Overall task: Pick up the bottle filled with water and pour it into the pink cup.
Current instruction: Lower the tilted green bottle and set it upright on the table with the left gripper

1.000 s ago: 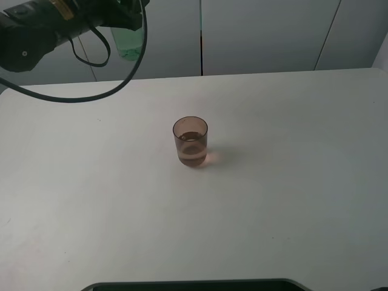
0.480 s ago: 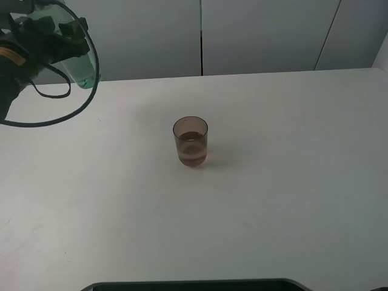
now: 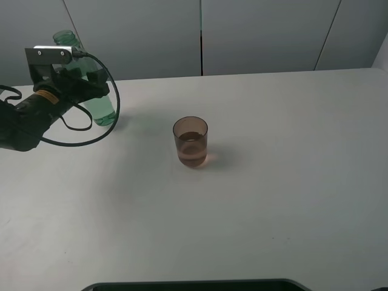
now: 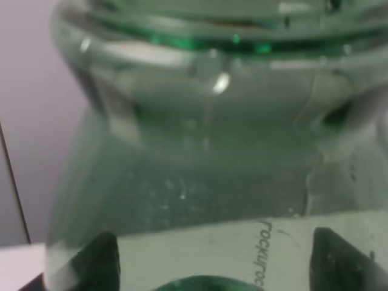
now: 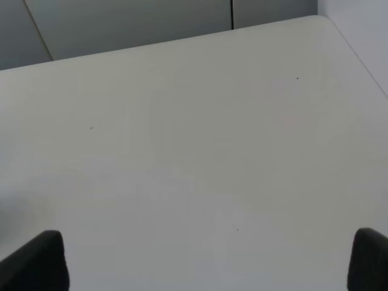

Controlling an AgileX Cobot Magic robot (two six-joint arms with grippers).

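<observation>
Tilting a little, well left of the pink cup (image 3: 190, 142) in the high view with its base low by the counter (image 3: 273, 200), the slim, green-tinted clear bottle (image 3: 104, 111), capless with a threaded neck, sits clenched in the left hand (image 3: 85, 85); the right hand (image 5: 206, 267) stands released.

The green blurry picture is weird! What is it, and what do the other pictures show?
That blur is the bottle, seen very close by the camera on the robot's left arm. The robot has two arms ending in pinchers called grippers. The high camera looks down on the white table: the left gripper is shut on the bottle, and the pink cup, with a little liquid inside, stands apart in the middle. The last picture comes from the right arm's camera: the right gripper is open, holding nothing.
</observation>
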